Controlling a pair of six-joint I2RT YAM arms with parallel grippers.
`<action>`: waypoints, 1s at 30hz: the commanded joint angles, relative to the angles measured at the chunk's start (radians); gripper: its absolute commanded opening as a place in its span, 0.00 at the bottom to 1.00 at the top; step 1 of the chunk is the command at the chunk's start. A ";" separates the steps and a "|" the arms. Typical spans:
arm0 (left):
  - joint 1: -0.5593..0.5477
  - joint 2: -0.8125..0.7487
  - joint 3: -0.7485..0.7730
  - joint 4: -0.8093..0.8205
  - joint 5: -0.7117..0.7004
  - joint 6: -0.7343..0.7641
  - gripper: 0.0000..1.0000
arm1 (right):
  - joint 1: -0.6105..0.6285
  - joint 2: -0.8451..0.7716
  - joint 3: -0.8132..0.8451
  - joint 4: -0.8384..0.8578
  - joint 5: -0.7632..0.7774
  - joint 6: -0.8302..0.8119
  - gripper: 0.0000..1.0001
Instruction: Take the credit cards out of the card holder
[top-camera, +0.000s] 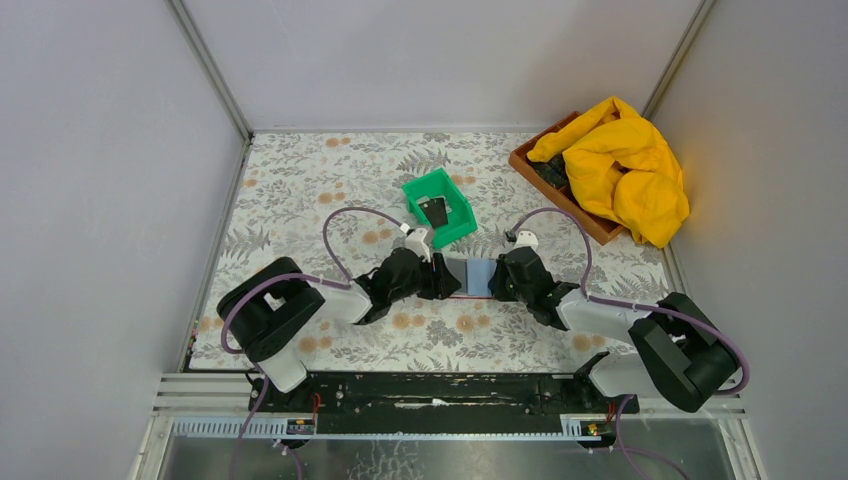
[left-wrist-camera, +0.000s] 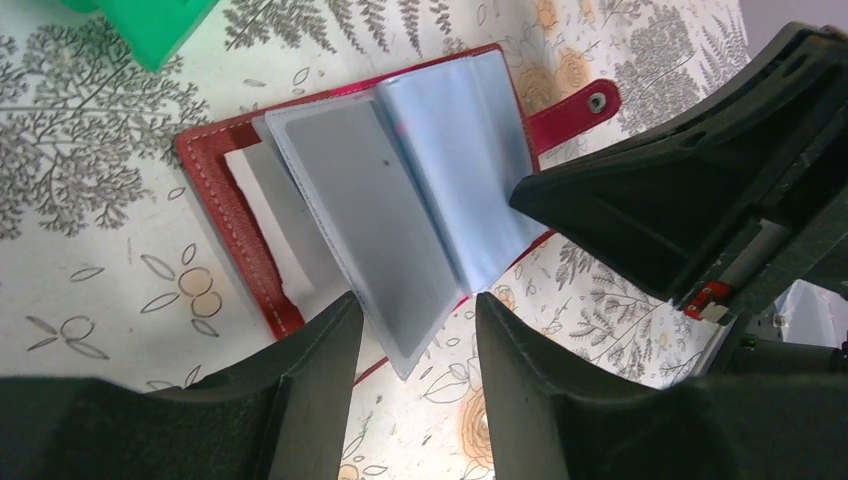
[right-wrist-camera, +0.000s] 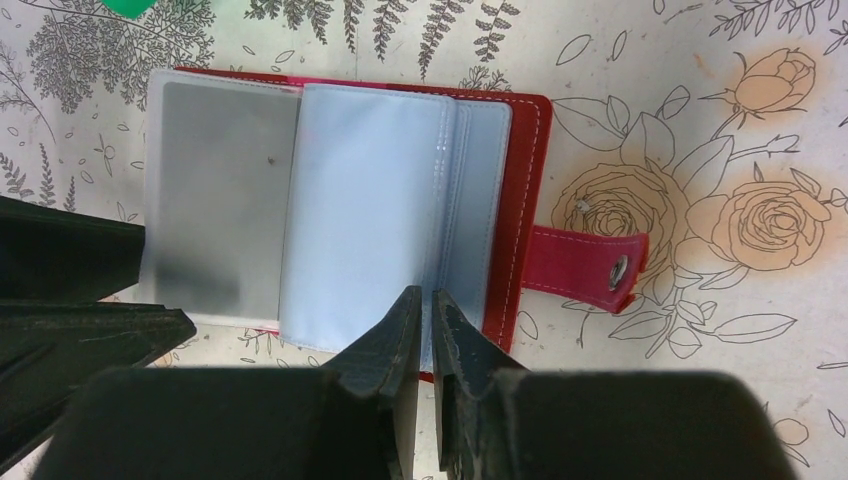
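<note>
On table (top-camera: 300, 200): card holder (right-wrist-camera: 525, 180), L end effector (left-wrist-camera: 415, 305) wide astride grey card (left-wrist-camera: 370, 210), R end effector (right-wrist-camera: 425, 298) narrow on sleeve (right-wrist-camera: 360, 200).

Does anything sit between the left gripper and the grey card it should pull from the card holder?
Only the card's own clear sleeve. The left gripper stands open around that sleeve's free corner, with the grey card inside; nothing else intervenes. The right gripper pinches the blue sleeves of the card holder, off to the side.

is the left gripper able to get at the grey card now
Likely yes: left gripper open around the sleeve corner holding the grey card, nothing between; right gripper seems to pinch the card holder.
</note>
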 joint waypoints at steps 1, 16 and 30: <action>0.005 0.001 0.046 0.027 0.031 -0.001 0.52 | -0.006 -0.016 -0.012 0.014 -0.020 0.012 0.15; -0.006 0.044 0.143 -0.004 0.046 0.000 0.52 | -0.013 -0.119 -0.030 -0.017 -0.030 0.009 0.14; -0.030 0.113 0.237 -0.033 0.042 0.006 0.52 | -0.034 -0.459 -0.042 -0.235 0.104 0.005 0.14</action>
